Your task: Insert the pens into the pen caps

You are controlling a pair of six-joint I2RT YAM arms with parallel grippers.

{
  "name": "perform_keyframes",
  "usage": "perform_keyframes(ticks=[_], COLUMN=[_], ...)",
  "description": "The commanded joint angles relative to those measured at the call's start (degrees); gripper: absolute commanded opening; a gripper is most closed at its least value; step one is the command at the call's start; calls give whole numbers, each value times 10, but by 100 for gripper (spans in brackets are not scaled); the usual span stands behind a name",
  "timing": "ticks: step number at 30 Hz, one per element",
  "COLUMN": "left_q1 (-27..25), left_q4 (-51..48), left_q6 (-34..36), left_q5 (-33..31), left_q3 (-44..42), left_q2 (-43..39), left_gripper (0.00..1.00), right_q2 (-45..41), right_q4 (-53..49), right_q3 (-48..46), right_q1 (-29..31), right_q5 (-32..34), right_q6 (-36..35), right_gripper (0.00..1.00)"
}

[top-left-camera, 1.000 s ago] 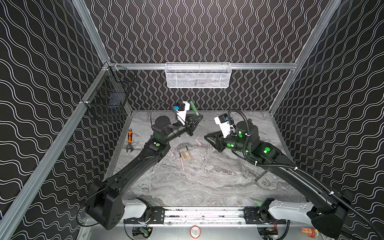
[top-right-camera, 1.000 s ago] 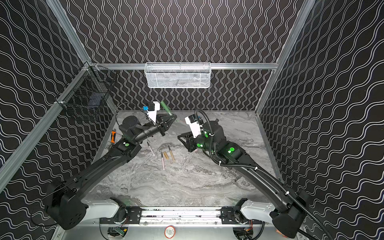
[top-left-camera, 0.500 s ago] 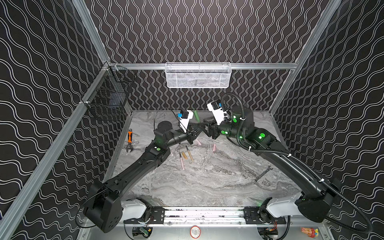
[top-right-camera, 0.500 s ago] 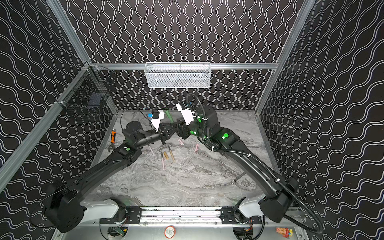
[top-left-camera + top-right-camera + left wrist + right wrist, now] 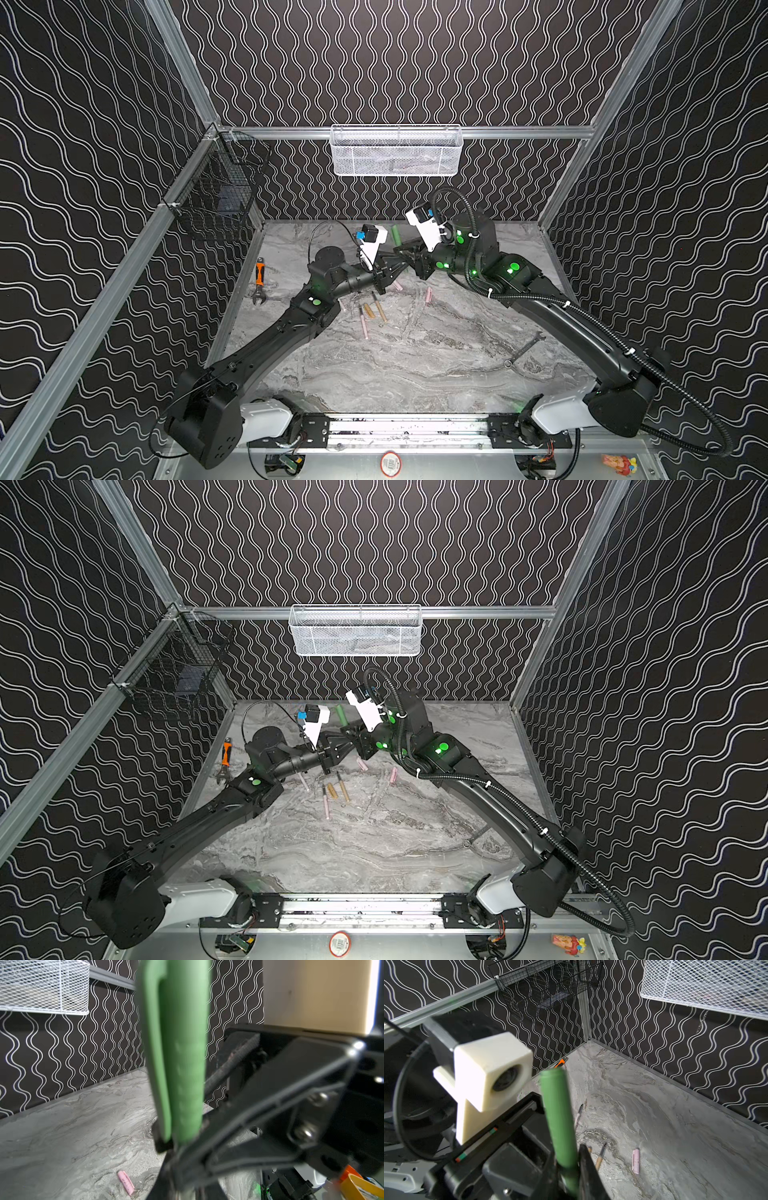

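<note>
While pressing green pen toward green cap: risking a crooked entry, catching the tip on the rim, working in mid-air with no support.
Slip hazard: pinching so near the ends, possibly twisting a piece loose and dropping it.
Left gripper: clamping shut on the pen's stem, showing the cap's clip side.
Right gripper: clamping shut on the cap's lower end; hiding the joint, leaving seating unjudged.
Table: carrying pink pens, pink caps, tan pen, tan cap, all lying uncapped near the left arm.
</note>
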Motion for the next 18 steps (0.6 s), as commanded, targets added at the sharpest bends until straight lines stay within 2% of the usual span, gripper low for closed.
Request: perform_keyframes(ticks=[1, 2, 3, 5, 8, 11, 15, 18], left_q1=[-1, -1, -1, 0, 0, -1, -1, 0], left_q4=[38, 42, 50, 69, 66, 64, 53, 25], left_q6=[1, -3, -9, -19, -24, -20, -5, 9], left_q5=[3, -3, -15, -20, -29, -48, -70, -132], left_q3=[0, -2, -6, -16, -17, -25, -31, -35], left_q2=[4, 4, 2, 0, -2, -12, -33, -51], left_gripper=[0, 2, 11, 20, 54, 77, 82, 82], right_q2=[-8, -9, -11, -19, -19, -9, 8, 15], right_q4=[17, 18, 25, 51, 67, 60, 30, 9], right_q3=[-10, -9, -13, -26, -21, 3, 36, 19], right_q1=[2, 2, 2, 2, 3, 0, -37, -115], right_q5=[-37, -42, -50, -49, -38, -11, 33, 25], right_q6=[28, 33, 39, 57, 70, 71, 83, 111], right_gripper=[8, 8, 7, 7, 7, 7, 8, 8])
